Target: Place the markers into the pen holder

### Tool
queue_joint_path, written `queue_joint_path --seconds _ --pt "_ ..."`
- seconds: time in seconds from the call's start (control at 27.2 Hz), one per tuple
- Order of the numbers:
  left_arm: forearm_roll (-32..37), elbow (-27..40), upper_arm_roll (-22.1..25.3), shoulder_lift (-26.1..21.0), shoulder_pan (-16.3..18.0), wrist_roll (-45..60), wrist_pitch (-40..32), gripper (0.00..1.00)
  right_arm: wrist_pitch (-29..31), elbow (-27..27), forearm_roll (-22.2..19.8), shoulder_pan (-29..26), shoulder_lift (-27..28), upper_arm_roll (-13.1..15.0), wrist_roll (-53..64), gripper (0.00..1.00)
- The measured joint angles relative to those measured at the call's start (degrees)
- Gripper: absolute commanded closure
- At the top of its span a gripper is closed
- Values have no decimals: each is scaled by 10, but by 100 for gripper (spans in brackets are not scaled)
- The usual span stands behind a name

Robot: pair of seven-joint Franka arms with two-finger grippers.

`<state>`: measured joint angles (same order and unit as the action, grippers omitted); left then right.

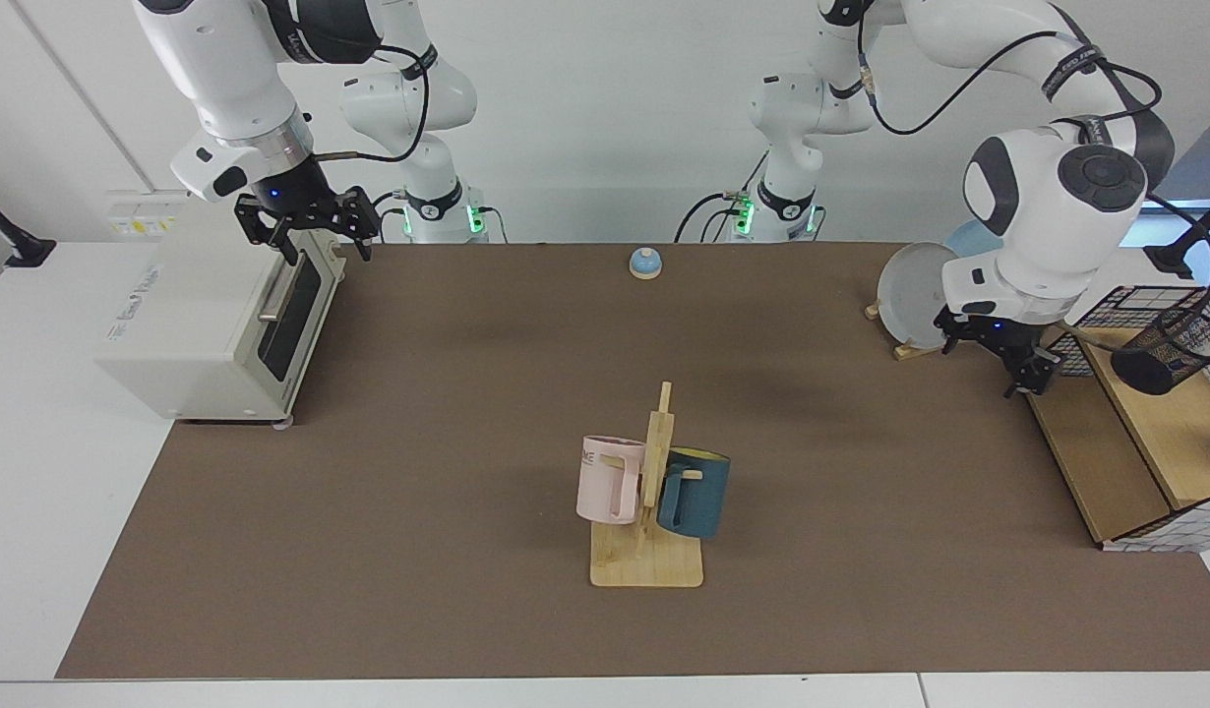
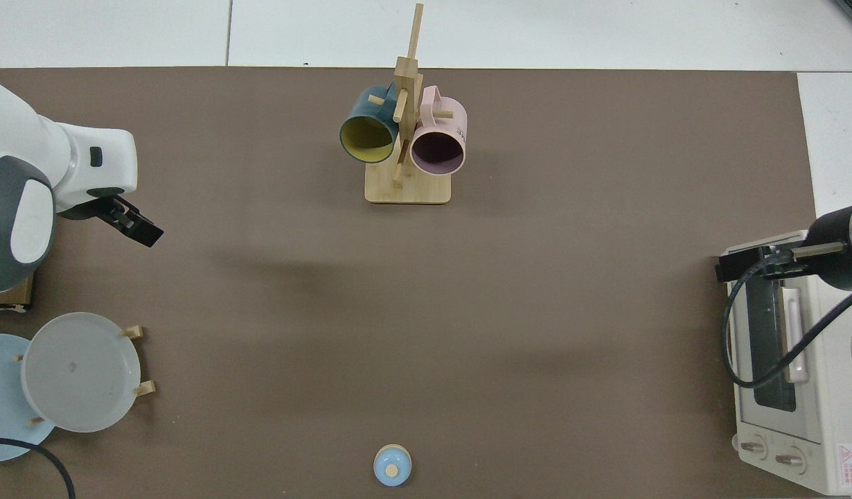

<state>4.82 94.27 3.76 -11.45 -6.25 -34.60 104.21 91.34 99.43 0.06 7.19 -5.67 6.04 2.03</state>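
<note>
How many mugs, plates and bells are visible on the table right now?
Mugs: 2, a pink ceramic mug and a dark teal ceramic mug
Plates: 2 showing, a round grey plate and a round light blue plate
Bells: 1, a small blue dome call bell
Total: 5

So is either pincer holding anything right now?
Nothing: the left pincer hangs open beside the wire shelf, the right pincer open above the white toaster oven.

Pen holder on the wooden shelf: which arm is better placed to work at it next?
The left arm, likely. Its claw hangs empty beside the shelf where the pen holder lies tilted. The right claw waits across the table, above the toaster oven.
</note>
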Motion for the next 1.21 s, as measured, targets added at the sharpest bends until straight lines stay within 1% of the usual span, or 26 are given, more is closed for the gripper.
queue_joint_path --seconds 0.15,0.33,0.51,0.77,0.92,0.99,1.21 --pt "-10 0 -2 4 0 66 -9 0 0 0 0 0 0 0 0 0" --pt "-34 -1 -9 16 0 103 -17 0 0 0 0 0 0 0 0 0" --pt "-21 -12 -21 32 -1 104 -17 0 0 0 0 0 0 0 0 0" --pt "-4 -38 -20 42 0 71 -16 0 0 0 0 0 0 0 0 0" --pt "-4 -40 -19 49 0 76 -18 0 0 0 0 0 0 0 0 0" --pt "-4 -40 -18 58 0 112 -29 0 0 0 0 0 0 0 0 0" --pt "-4 -40 -31 83 0 271 -92 0 0 0 0 0 0 0 0 0"
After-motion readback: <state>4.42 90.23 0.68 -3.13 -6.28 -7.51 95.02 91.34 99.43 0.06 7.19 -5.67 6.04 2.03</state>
